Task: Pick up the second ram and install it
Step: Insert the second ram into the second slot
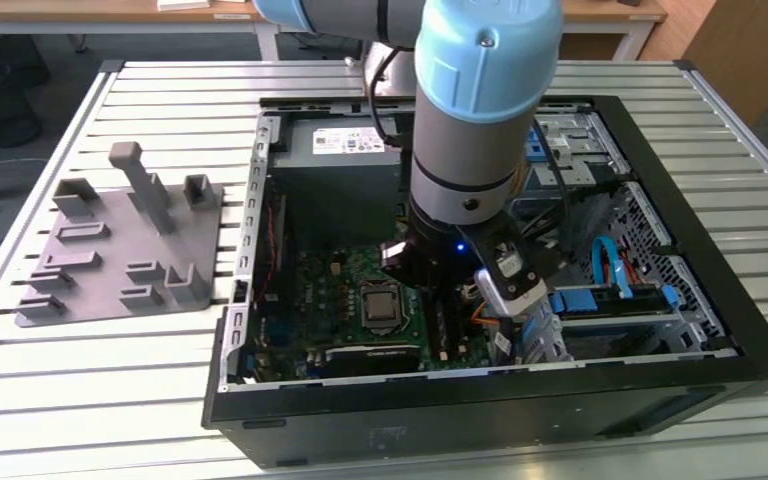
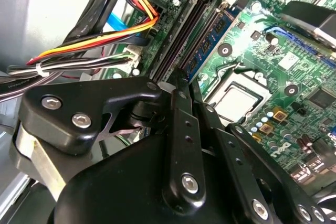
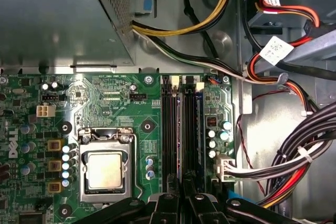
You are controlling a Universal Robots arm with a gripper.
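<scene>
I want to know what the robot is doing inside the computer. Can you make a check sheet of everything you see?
Surface: slatted metal table with an open computer case lying on it.
Job's things: blue ram strip standing in a slot beside long black sockets on the green motherboard; whether it is the second ram cannot be told.
Clutter: grey tray on the table, to the exterior view's left of the case.
Grippers: gripper down inside the case, close above one end of the sockets.
Cables: coloured wire bundle and tied black cables beside the board.
Surroundings: wooden desk behind the table.
</scene>
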